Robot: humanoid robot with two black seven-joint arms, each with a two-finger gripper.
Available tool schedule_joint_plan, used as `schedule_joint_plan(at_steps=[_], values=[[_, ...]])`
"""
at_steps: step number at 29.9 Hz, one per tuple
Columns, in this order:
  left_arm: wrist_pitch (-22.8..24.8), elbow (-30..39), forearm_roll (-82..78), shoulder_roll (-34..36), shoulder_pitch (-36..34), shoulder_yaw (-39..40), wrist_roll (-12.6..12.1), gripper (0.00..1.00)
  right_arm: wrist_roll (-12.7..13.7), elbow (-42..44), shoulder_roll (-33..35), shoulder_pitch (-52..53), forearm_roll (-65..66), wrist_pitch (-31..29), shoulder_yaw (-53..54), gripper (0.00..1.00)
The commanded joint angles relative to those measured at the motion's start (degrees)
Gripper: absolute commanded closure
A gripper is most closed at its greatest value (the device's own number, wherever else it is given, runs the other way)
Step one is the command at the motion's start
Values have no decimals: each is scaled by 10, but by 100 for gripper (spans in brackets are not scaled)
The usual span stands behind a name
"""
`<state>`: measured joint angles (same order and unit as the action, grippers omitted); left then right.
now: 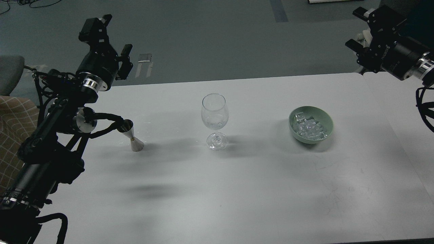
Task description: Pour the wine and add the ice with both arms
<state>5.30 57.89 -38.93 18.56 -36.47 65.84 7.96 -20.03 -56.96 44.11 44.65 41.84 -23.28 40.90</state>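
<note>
Trouble, if it comes, starts at the left. The left gripper (113, 35) is raised above the table's (217, 189) far left corner, fingers spread apart and holding nothing. Below it, near the arm's black cables, stands one small metal jigger (132, 136), narrow-waisted and upright. It looks easy to topple: a cable brushing it as the arm comes down, or a pinch off its centre, would likely tip it and spill whatever is inside. I cannot tell whether it holds any wine.

At the middle stands one clear stemmed wine glass (215, 120), upright and seemingly empty, well apart from the jigger. It is tall on a small foot, so a knock from either arm would send it over, and a careless pour could miss its mouth.

Right of it sits one pale green bowl (311, 124) with the ice (308, 127) heaped inside, too many clear cubes to count. They look slick; one could slip out in transit.

The right gripper (359, 28) hangs high at the far right corner, apparently open and empty.
</note>
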Motion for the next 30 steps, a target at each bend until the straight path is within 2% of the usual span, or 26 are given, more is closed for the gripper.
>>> schedule_joint_plan(at_steps=[1,5,9,17,22,25,28,29,30], values=[[18,-4,-3,0,-4,-3,-1,2,4,-77,68,-2,66,15,-17,0],[37,-4,-4,0,-4,-2,-2,2,6,-144,126,-4,181,40,-29,0],[37,-12,-6,-2,-5,2,-2,2,6,-190,150,-17,300,65,-43,0],[37,-20,-9,-13,-11,5,-2,2,7,-191,137,-62,466,94,-46,0],[37,-20,-9,-15,-11,5,-1,2,8,-174,95,-75,557,95,-64,0],[37,-19,-9,-15,-11,6,-1,2,10,-158,78,-74,569,101,-86,0],[37,-19,-8,-15,-11,7,-1,2,24,-154,63,-73,569,112,-102,2],[37,-19,-8,-15,-11,7,-1,2,29,-152,59,-70,574,113,-110,5],[37,-19,-8,-15,-11,7,-1,2,32,-149,55,-69,580,114,-117,16]])
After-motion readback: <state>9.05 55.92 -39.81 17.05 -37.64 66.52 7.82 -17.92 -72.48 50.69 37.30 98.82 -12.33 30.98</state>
